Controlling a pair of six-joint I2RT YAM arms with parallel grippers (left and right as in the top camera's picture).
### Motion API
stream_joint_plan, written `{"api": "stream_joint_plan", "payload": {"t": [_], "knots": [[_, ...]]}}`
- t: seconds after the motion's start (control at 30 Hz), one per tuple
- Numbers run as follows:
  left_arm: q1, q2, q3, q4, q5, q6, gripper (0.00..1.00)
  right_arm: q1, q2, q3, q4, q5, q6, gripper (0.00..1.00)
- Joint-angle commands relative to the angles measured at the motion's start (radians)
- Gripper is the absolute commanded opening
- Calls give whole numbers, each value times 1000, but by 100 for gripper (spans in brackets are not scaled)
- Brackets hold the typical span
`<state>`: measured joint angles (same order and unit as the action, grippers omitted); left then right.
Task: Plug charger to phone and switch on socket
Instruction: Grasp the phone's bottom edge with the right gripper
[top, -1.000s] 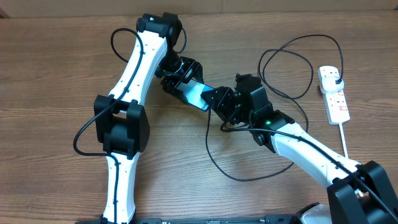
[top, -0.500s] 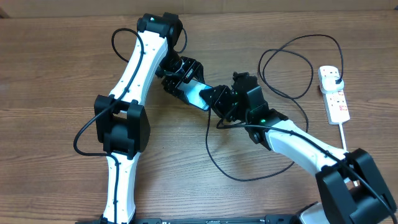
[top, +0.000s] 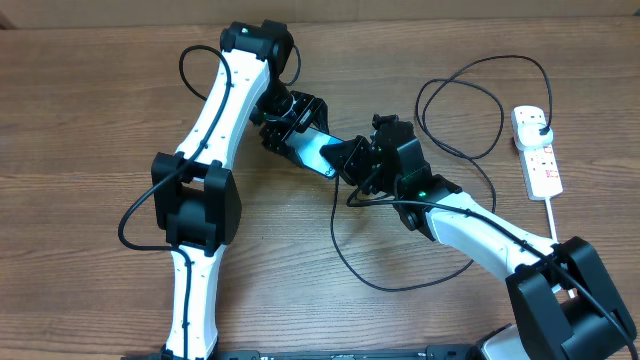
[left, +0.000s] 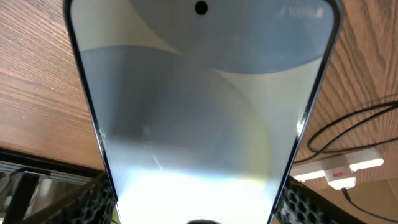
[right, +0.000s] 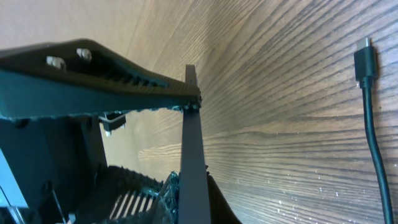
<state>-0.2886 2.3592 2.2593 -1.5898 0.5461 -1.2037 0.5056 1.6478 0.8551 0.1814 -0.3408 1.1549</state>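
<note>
Honestly, right gripper (top: 347, 158) pinches just the phone's (left: 199, 112) thin end, can't tell if the left gripper's (top: 298, 138) wide-spread jaws flanking it actually hold, so it might slip.

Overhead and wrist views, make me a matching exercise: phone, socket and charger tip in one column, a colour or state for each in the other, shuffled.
Things:
1. phone
2. socket
3. charger tip

Colour or state:
A. black, plugged into nothing
B. lit blue-teal screen
C. white with red markings

Pairs: 1-B, 2-C, 3-A
</note>
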Motion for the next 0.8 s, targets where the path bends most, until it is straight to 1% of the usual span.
{"api": "stream_joint_plan", "payload": {"t": [0.0,0.1,0.23,0.3,0.4,0.47,0.67,0.77], "knots": [[-7,-7,28,-5,29,-8,85,5,4,18,-3,-1,-2,4],[-7,-7,28,-1,27,-8,89,5,4,18,-3,-1,-2,4],[-7,-7,28,2,22,-8,91,5,4,18,-3,-2,-2,4],[-5,-7,28,1,10,-6,93,0,4,18,-3,-2,-2,4],[4,-7,28,4,-6,40,99,-19,3,18,-3,-27,-4,4],[11,-7,28,6,-7,101,99,-38,3,18,-3,-59,-29,4],[47,-7,28,9,10,402,100,-82,-27,18,-24,-140,-152,4],[66,-7,28,10,60,547,100,-93,-66,18,-67,-141,-200,4]]}}
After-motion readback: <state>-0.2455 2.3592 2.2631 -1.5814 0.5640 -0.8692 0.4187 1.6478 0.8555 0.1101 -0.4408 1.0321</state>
